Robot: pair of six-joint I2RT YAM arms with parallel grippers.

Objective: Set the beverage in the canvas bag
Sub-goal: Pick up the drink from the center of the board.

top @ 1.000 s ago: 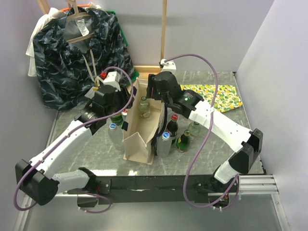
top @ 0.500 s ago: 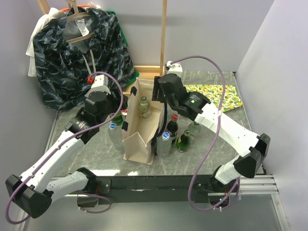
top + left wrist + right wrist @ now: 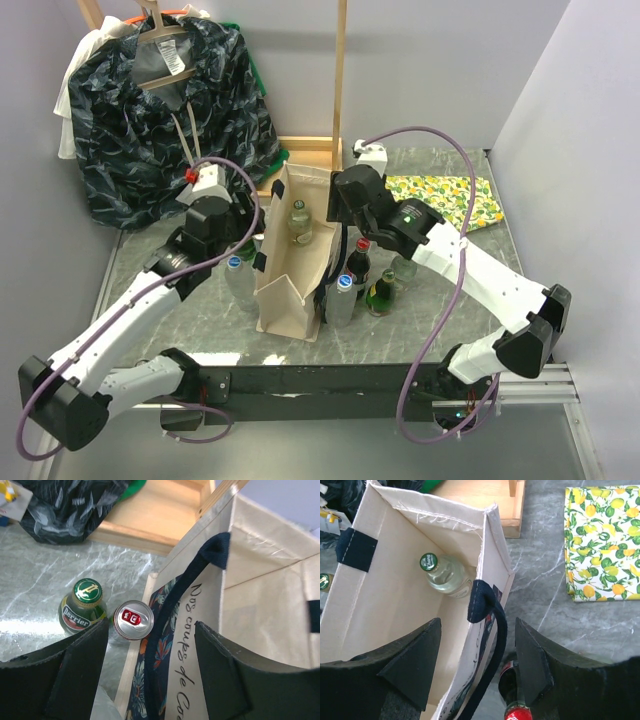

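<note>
The beige canvas bag [image 3: 292,272] stands open mid-table. A clear beverage bottle with a green cap [image 3: 442,573] stands inside it at the far end. My left gripper [image 3: 150,652] is open, its jaws just outside the bag's left wall [image 3: 210,610], gripping nothing. Just outside that wall stand a silver-topped can [image 3: 132,620] and a green Perrier bottle [image 3: 83,608]. My right gripper [image 3: 477,647] is open astride the right wall and its strap [image 3: 492,645]. A red-capped cola bottle [image 3: 518,713] is below its right finger.
More bottles crowd both sides of the bag: a blue-capped one [image 3: 233,270] on the left; blue-capped [image 3: 343,296], green [image 3: 380,291] and clear [image 3: 405,266] ones on the right. A lemon-print cloth [image 3: 447,200] lies at the back right. A dark patterned garment [image 3: 170,110] hangs by a wooden frame [image 3: 341,70].
The left arm's wrist has drawn back toward the near side and its jaws stand wider. The right arm has shifted rightward and nearer along the bag's right wall. The bag and bottles stay put.
</note>
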